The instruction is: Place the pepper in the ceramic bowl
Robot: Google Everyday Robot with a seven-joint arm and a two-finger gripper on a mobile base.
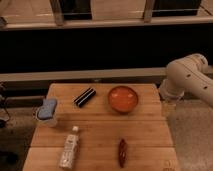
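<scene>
Wooden slatted table fills the lower middle of the shot. Up top lies a black ribbed bar, angled diagonally. At the left edge stands a white cup with a blue top. Down front, a pale bottle lies on its side, cap pointing away.

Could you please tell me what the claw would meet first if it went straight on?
The claw hangs at the table's right edge, apparently pointing down; probably that edge or the floor first, not the ceramic bowl. Depth unclear.

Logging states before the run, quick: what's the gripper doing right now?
Gripper: cannot be told; it hangs by the right edge of the table, away from the pepper lying there.
</scene>
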